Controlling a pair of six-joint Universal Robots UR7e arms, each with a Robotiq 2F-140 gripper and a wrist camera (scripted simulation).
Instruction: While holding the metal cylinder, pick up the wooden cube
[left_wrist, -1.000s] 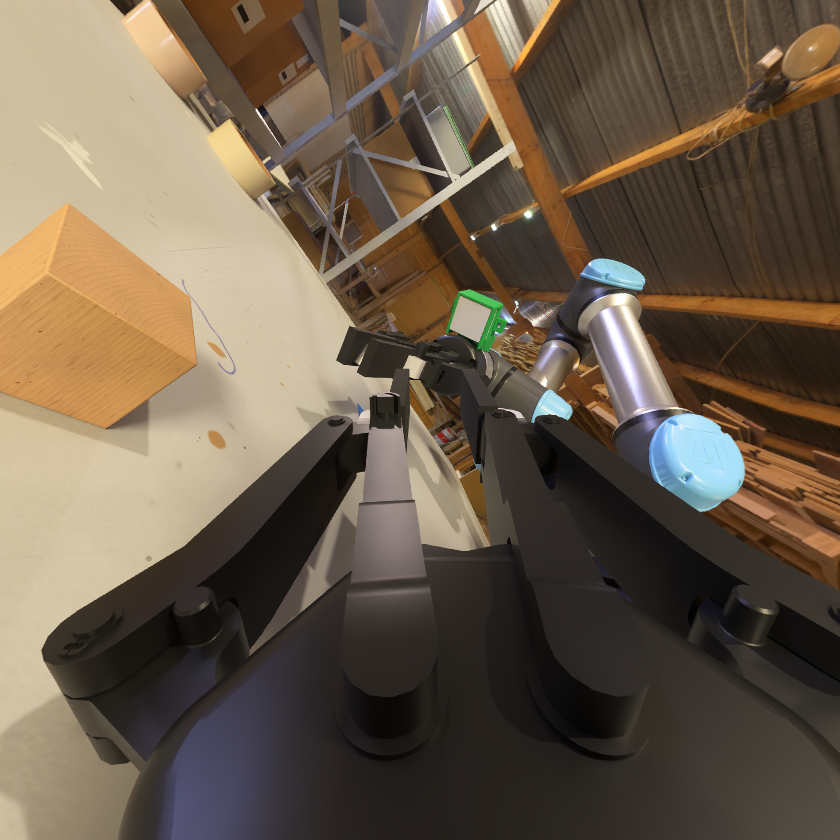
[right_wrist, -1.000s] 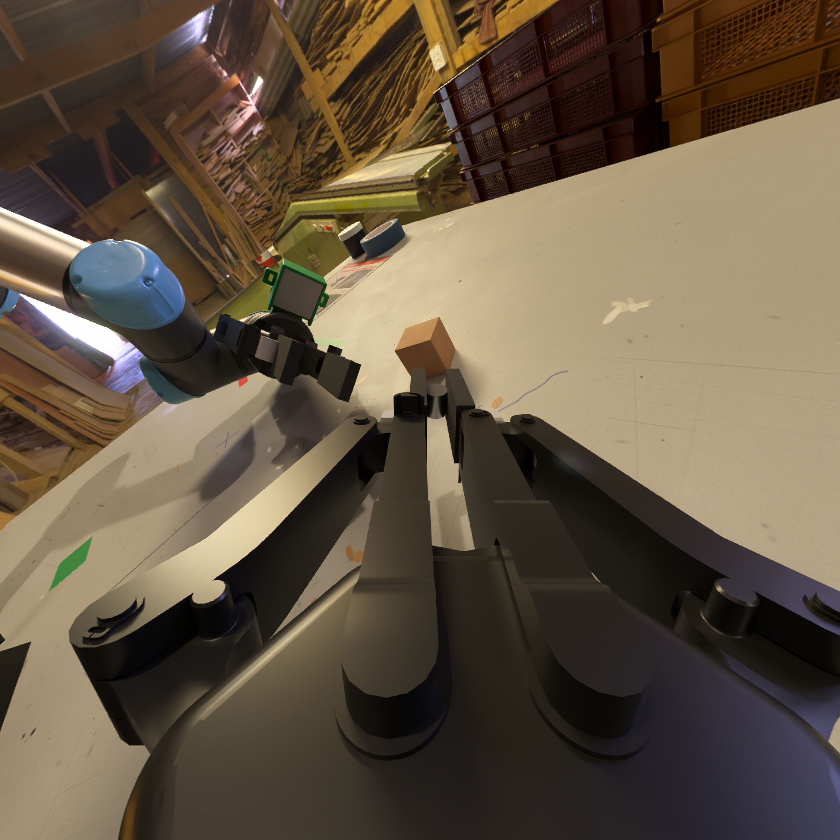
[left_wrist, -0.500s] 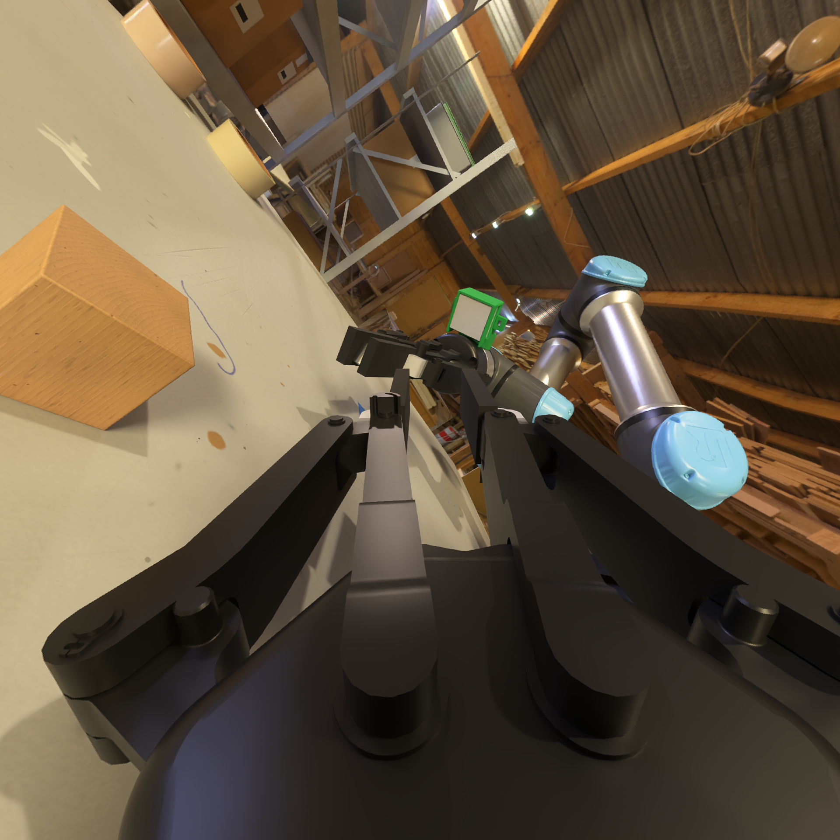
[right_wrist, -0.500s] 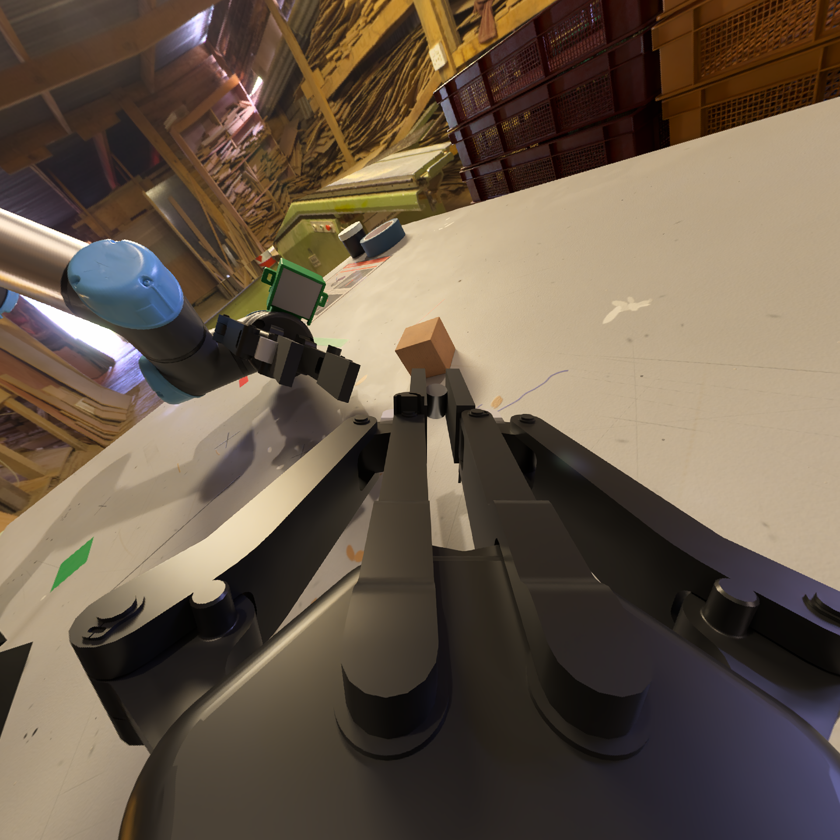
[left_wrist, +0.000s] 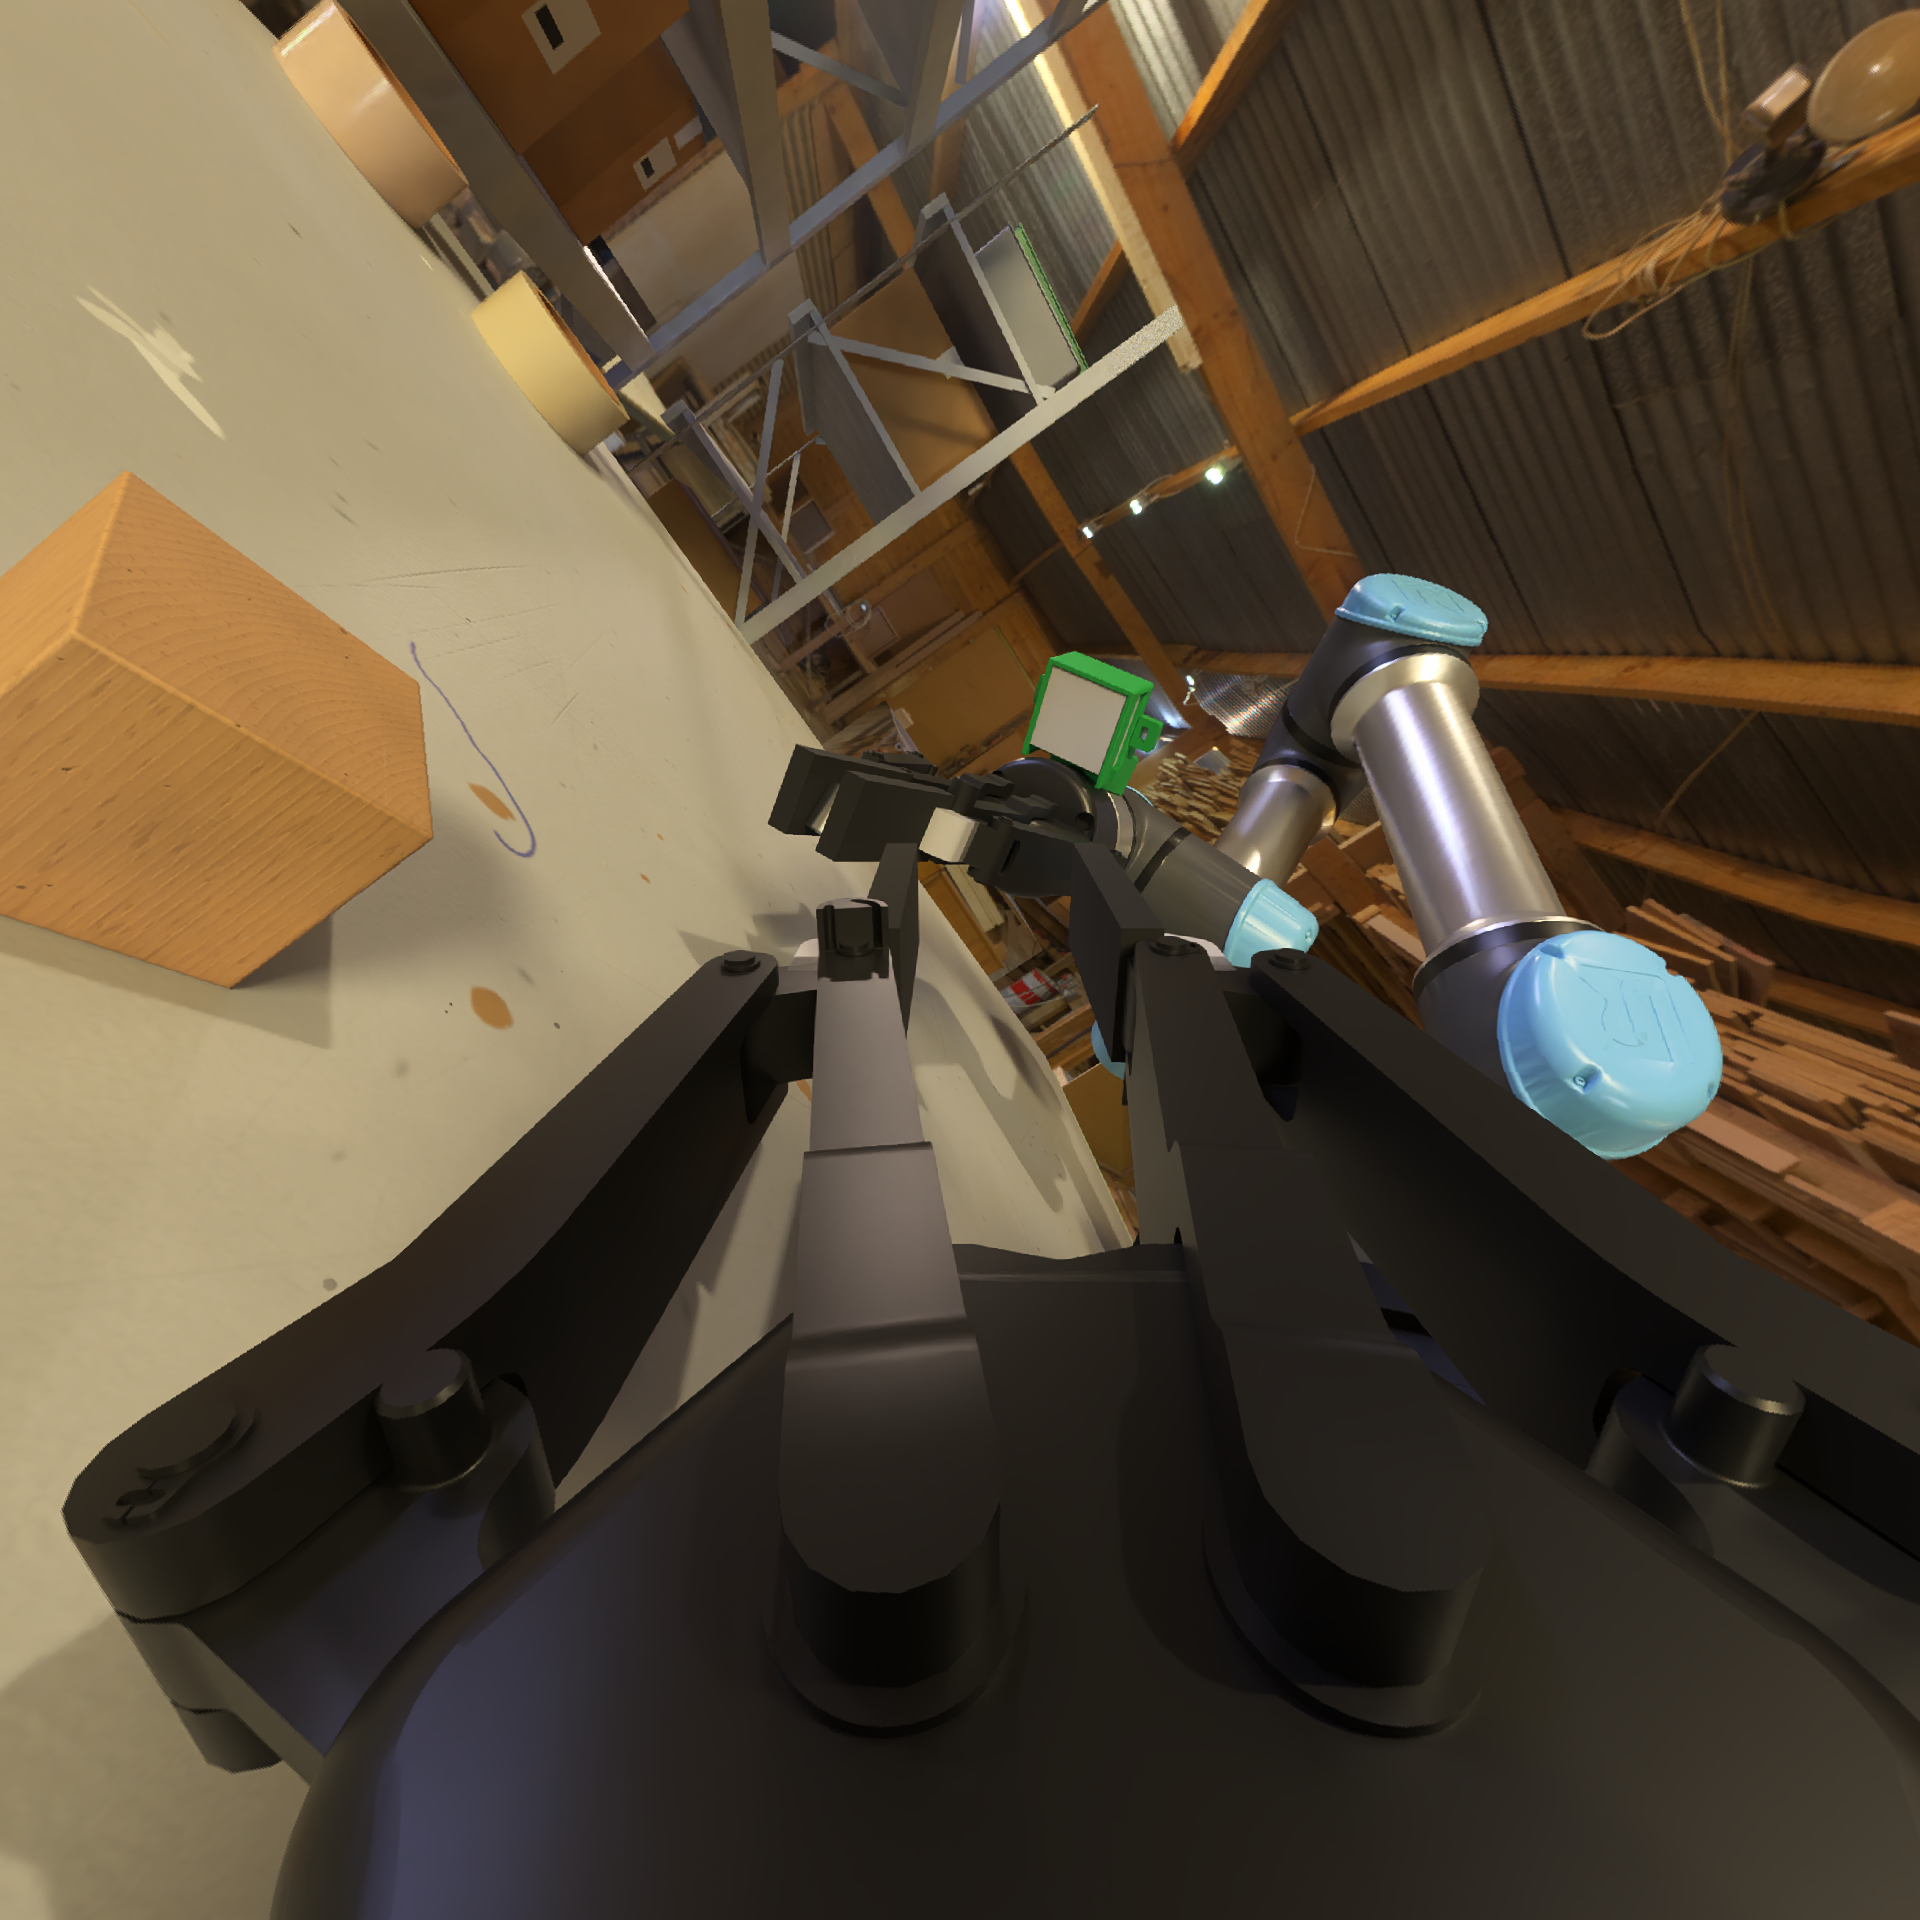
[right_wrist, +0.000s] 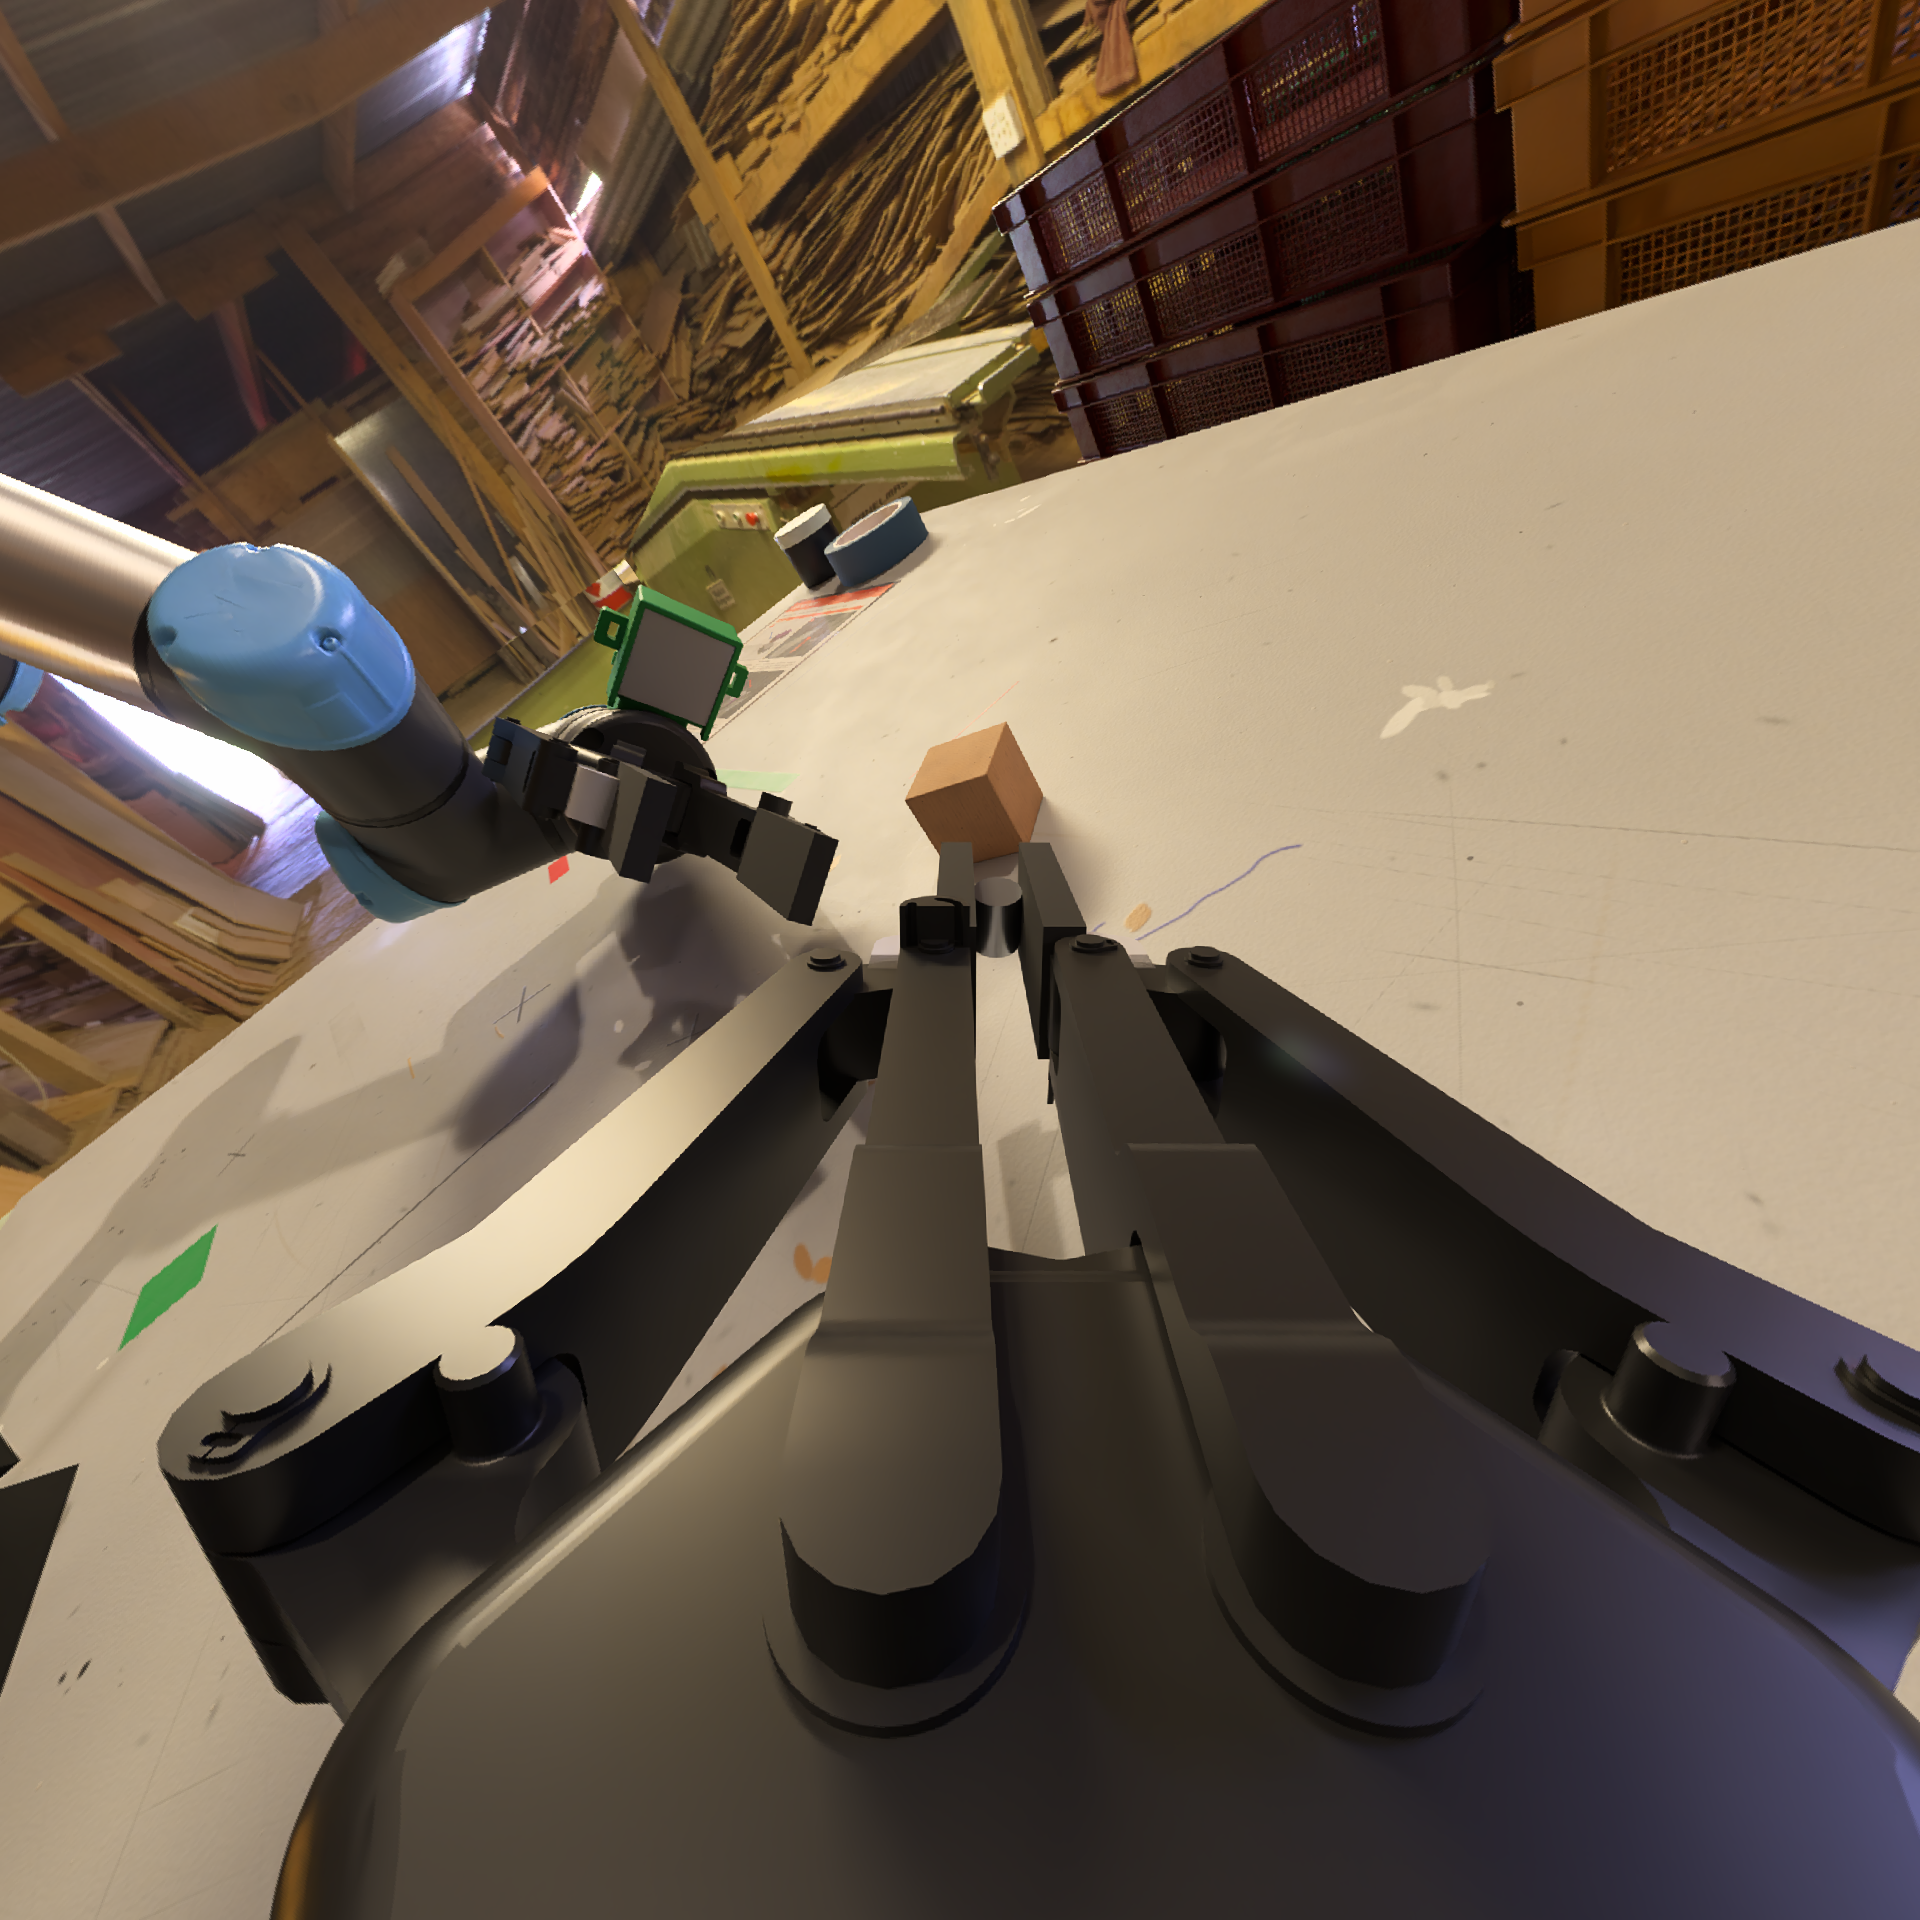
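Right tool (right_wrist: 997, 883): fingers closed on the metal cylinder (right_wrist: 1000, 928), gripped between the tips above the tabletop (right_wrist: 1455, 1039). Left tool (left_wrist: 997, 904): fingers parted with a clear gap, nothing held. The wooden cube (left_wrist: 197, 738) rests on the tabletop, apart from the left tool and off to its side. Only the right wrist view shows the cylinder's dark end face; the left wrist view shows it as a pale sliver (left_wrist: 948, 833) in the distant right tool.

Bare surface (right_wrist: 1455, 582) open across the right of the right wrist frame, wooden cube (right_wrist: 975, 790) standing alone at centre, left tool (right_wrist: 769, 842) hovering just left of it, tape rolls (right_wrist: 862, 535) far behind
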